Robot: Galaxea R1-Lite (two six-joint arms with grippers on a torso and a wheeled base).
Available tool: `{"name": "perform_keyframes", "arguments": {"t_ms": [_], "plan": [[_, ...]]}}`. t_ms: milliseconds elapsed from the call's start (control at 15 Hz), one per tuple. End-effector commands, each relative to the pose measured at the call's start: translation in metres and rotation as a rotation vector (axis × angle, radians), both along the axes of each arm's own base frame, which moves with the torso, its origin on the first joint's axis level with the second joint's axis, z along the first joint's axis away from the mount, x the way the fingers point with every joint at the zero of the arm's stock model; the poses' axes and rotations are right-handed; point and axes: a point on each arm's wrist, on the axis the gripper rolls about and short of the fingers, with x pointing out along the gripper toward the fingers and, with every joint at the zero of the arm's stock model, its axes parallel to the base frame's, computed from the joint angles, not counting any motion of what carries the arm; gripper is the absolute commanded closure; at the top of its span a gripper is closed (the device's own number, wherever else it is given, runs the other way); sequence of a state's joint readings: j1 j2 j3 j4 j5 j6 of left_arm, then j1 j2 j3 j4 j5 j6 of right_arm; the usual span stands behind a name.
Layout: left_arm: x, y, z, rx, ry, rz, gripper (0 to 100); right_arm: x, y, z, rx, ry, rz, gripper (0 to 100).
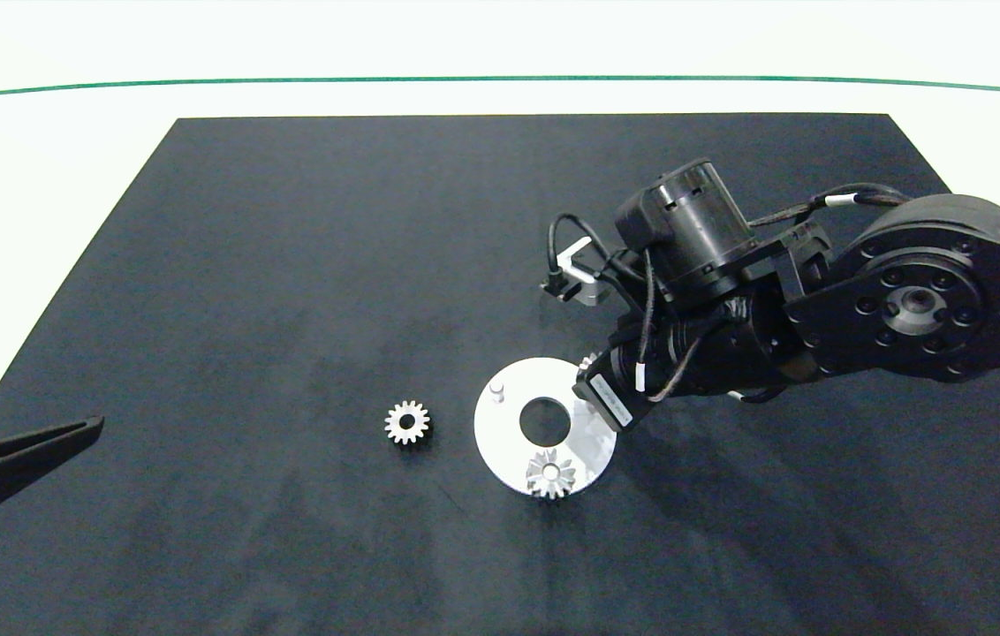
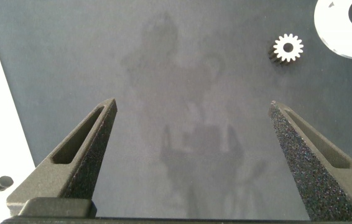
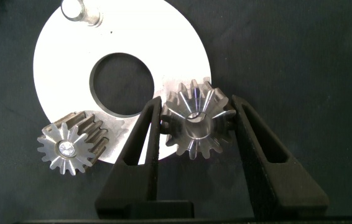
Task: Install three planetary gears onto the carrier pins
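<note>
Black matting covers our desk (image 1: pixel 288 265). Our right gripper (image 3: pixel 194 134) pinches a gear (image 3: pixel 196 127) over the disc (image 3: pixel 64 68). Our left gripper (image 2: pixel 191 118) hangs wide open, holding nothing.

— The gear (image 3: pixel 196 124) between the right jaws?
— Shiny machined metal; the disc (image 3: pixel 58 68) beyond looks smooth, satin white.
— The mat (image 1: pixel 288 265)?
— Matt black, faintly mottled. Left fingers (image 2: pixel 313 155): grainy, dull pads.
</note>
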State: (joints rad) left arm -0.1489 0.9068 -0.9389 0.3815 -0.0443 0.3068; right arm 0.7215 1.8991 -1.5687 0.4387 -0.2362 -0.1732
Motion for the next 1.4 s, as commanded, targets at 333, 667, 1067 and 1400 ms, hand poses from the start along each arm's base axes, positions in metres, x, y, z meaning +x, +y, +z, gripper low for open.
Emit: {"name": "perform_keyframes", "arguments": {"t_ms": [333,667,1067,1400], "plan": [[-0.0002,0.0000,0.0002,0.001,0.000,-0.001,0,0.0027,0.0021,-0.0033,-0.007,0.006,-0.002,90],[-0.0011,0.0002,0.0005,0.001,-0.003,-0.001,0,0.0021,0.0045,-0.0061,-0.013,0.013,0.005,90],[-0.0011,0.0002,0.0009,0.001,-0.004,-0.001,0,0.0029,0.0045,-0.0079,-0.010,0.019,-0.003,0],[-0.0011,0.0002,0.0005,0.001,-0.003,-0.001,0,0.0039,0.0039,-0.0066,-0.005,0.014,-0.006,0]]}}
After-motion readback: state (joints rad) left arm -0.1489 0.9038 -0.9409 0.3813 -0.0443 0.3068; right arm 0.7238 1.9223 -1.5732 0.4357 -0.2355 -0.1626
